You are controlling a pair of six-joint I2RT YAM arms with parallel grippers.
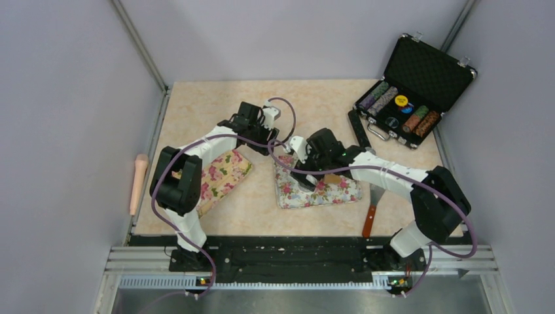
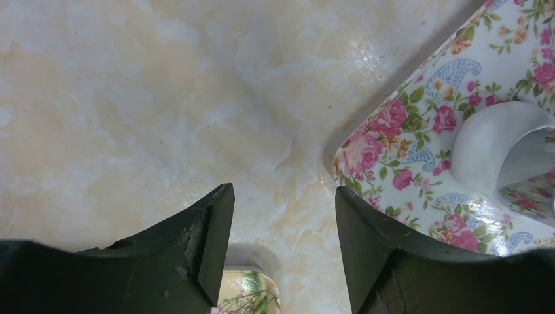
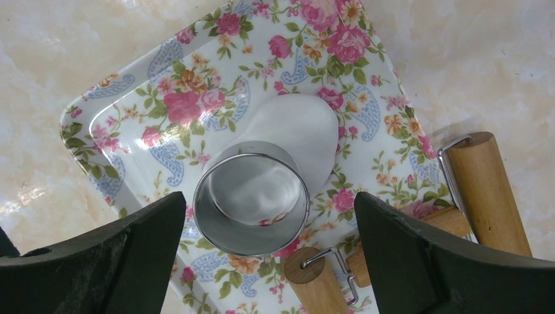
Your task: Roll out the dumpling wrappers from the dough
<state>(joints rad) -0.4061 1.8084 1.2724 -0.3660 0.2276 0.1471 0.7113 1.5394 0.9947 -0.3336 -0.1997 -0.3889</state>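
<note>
1. Dough (image 3: 298, 127), pressed into a flat white sheet, lies near the middle of a floral tray (image 3: 131, 124) on the marbled table (image 1: 209, 104).
2. A metal ring (image 3: 252, 232) stands upright on the near edge of that sheet; white dough shows inside it, though whether a disc has been cut free cannot be told.
3. The right gripper (image 3: 269, 209) hangs over the ring with its jaws spread as wide as they go, one finger on either side of the ring, neither touching it, nothing held.
4. A wooden roller (image 3: 491, 190) with a wire frame rests across the tray's far edge, just beside the ring.
5. The left gripper (image 2: 283, 196) hovers low over bare table just off a corner of the tray, jaws partly open with nothing between them.
6. From the left wrist, the dough and ring show at the right edge of the view, well clear of the left fingers.
7. A second floral tray (image 1: 226, 173) sits to the left under the left arm.
8. An open black case (image 1: 415, 82) of poker chips stands at the far right corner, and a scraper (image 1: 372, 212) with a reddish handle lies near the right arm.
</note>
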